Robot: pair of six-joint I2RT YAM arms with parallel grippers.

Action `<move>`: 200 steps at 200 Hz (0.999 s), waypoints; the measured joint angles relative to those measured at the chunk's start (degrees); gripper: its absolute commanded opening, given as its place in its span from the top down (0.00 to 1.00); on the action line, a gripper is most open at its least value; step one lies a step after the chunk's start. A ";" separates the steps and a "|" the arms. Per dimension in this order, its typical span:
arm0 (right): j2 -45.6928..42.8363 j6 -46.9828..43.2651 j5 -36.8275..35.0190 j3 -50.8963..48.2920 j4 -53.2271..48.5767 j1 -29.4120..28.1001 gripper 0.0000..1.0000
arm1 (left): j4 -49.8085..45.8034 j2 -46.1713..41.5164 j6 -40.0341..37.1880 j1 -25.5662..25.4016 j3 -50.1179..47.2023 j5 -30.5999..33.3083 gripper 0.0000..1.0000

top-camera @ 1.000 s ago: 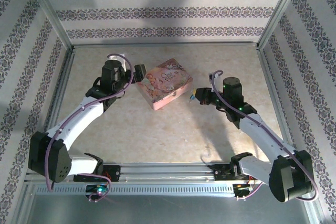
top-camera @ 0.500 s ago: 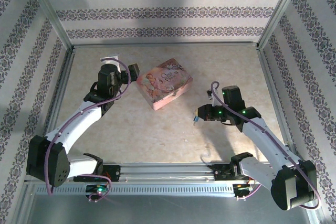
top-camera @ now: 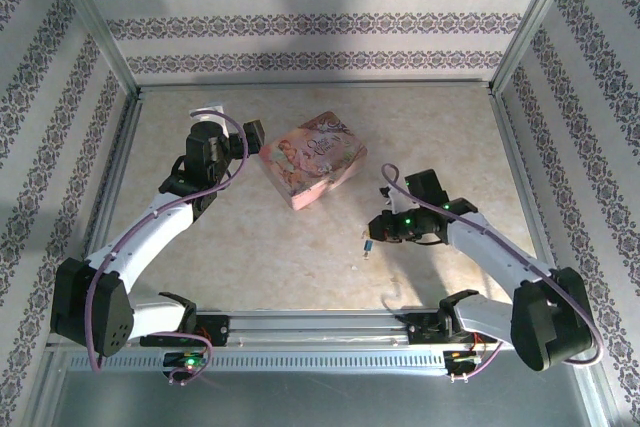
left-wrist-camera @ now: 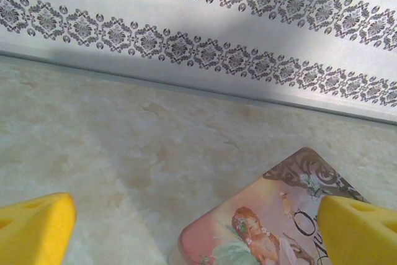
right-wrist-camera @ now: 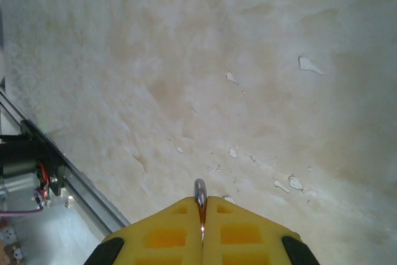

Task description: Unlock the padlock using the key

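Right claw is pinched fully closed. It sits right of the box and nearer the arm bases, low over the tabletop. A tiny bluish-ended padlock sits at its tip. In the wrist view the yellow pads press together on a thin rounded silvery bit, probably the padlock's metal end. It hangs clear of the tabletop.

Left claw is just left of the box, spread wide and empty. In its wrist view the pads sit at the two frame edges, with the box under the right one and across much of the gap between them, bare tabletop to its left.

Key is too small to pick out, so its location can't be told. Left claw clearly doesn't have it.

Progress looks early. The padlock appears grasped and away from the box, but nothing shows a key in the keyhole, and the shackle state is unreadable. Likely left to do: get the key in a claw, line it up, insert, turn, and open the shackle.
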State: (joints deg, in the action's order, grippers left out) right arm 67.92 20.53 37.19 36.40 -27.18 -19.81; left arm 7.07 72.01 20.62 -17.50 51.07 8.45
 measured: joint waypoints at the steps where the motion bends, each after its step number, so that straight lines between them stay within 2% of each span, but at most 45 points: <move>1: 0.09 0.00 0.00 -0.02 0.04 -0.02 1.00 | 0.00 0.00 0.00 0.00 0.00 0.02 0.00; 86: 13.62 -1.44 0.22 0.28 5.64 -4.46 1.00 | -0.61 -0.02 0.61 0.00 0.00 1.29 0.00; 140: 18.18 -1.22 0.22 2.56 7.08 -5.46 1.00 | -1.05 -0.13 0.61 0.00 0.00 1.31 0.00; 180: 20.59 0.07 0.22 2.58 8.44 -5.57 0.94 | -1.92 -0.63 0.61 0.04 0.00 1.90 0.00; 200: 20.76 0.63 0.15 2.58 8.66 -5.57 0.84 | -2.27 -0.96 0.59 0.33 0.00 2.23 0.00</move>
State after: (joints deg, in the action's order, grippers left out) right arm 88.68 21.17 37.34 38.98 -18.52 -25.39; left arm 4.80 71.05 21.21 -17.17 51.07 10.68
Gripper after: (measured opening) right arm 0.097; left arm 0.994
